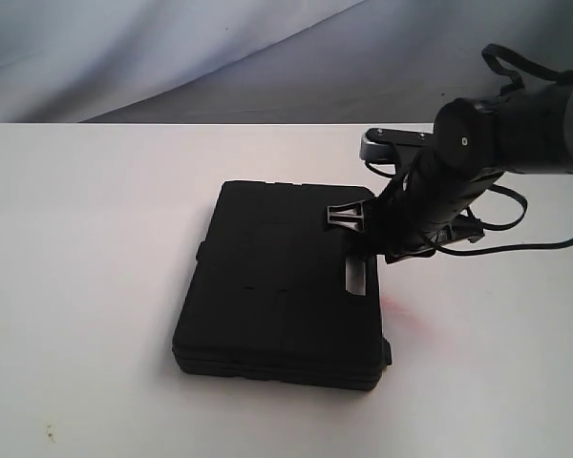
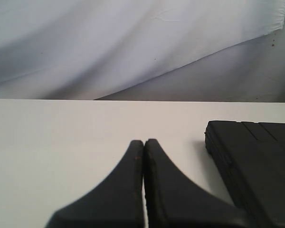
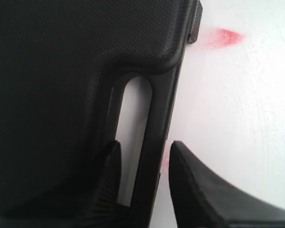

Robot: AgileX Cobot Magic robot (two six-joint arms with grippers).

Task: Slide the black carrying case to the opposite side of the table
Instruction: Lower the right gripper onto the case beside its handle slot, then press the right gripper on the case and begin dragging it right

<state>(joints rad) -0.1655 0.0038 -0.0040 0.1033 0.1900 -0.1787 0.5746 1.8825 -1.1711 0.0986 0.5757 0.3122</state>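
The black carrying case (image 1: 277,286) lies flat on the white table (image 1: 95,239), just right of the middle, its handle slot (image 1: 353,275) on the right-hand edge. My right gripper (image 1: 356,225) comes down on that edge. In the right wrist view it (image 3: 143,149) stands open above the handle bar (image 3: 156,118): one finger is over the slot's inner edge, the other over the table side, with a strip of white showing between the inner finger and the bar. My left gripper (image 2: 143,142) is shut on nothing, high over bare table, with the case's corner (image 2: 256,161) beside it.
A red smear (image 1: 401,307) marks the table just right of the case; it shows again in the right wrist view (image 3: 223,35). A grey-white cloth backdrop (image 1: 172,48) hangs behind the table's far edge. The right arm's cables (image 1: 516,215) loop over the tabletop.
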